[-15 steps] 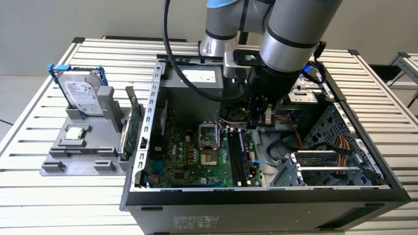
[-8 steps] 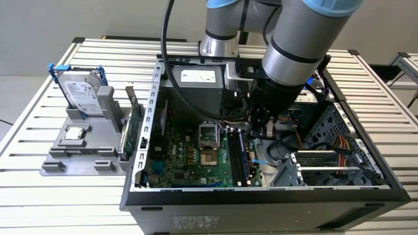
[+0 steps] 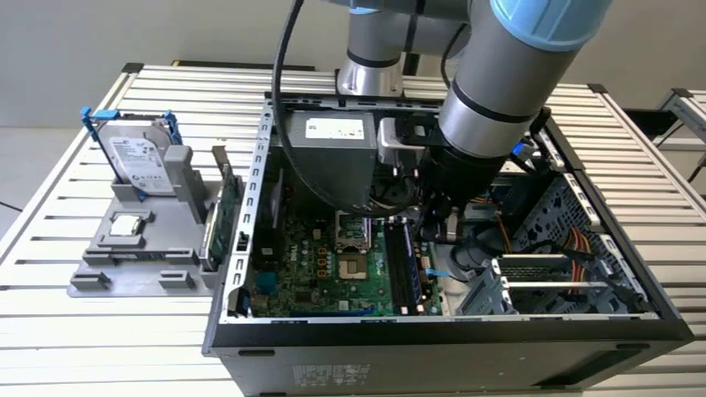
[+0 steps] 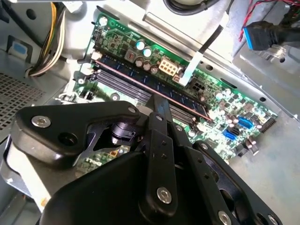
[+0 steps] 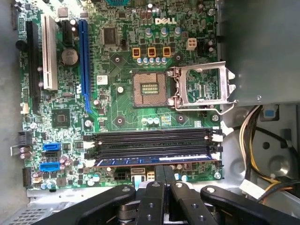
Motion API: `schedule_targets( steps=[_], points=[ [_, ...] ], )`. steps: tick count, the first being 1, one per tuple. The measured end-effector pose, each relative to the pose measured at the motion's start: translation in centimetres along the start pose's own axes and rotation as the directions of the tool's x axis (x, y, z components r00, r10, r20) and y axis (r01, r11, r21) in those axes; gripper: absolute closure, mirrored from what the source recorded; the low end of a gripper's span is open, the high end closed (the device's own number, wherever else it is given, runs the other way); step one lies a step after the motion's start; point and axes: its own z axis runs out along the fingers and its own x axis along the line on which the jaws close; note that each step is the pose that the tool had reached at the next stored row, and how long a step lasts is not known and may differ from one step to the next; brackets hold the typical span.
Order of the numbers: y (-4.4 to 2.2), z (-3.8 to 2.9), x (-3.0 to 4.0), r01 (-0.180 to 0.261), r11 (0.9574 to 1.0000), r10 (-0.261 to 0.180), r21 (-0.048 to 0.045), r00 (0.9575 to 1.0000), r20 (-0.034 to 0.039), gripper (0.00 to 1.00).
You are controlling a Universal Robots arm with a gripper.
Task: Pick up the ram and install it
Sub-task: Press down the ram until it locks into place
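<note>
One Stick Seated, Claw Pressed Together Above It

One long, thin ram point(image 5: 152, 161) lies flat along the row of black slots at the lower middle of the first wrist view, its dark board edged in blue-black with white latches at each end. In the second wrist view the ram point(image 4: 154, 89) runs diagonally across the glossy green motherboard point(image 4: 220, 112). Matte black, the claw point(image 5: 163, 180) hangs just above the stick, its narrow fingers point(image 5: 157, 176) pressed together, pinching nothing. In the exterior view, the grey metal computer case point(image 3: 441, 339) stands open on the slatted white bench point(image 3: 111, 331), the arm reaching inside.
</note>
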Motion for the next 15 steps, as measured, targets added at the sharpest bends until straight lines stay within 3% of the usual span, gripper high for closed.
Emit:
schedule_targets(
  steps=[15],
  points=[
    [-0.16,2.73,0.11,0.000,1.0000,0.000,0.0000,1.0000,-0.0001,1.00]
  ],
)
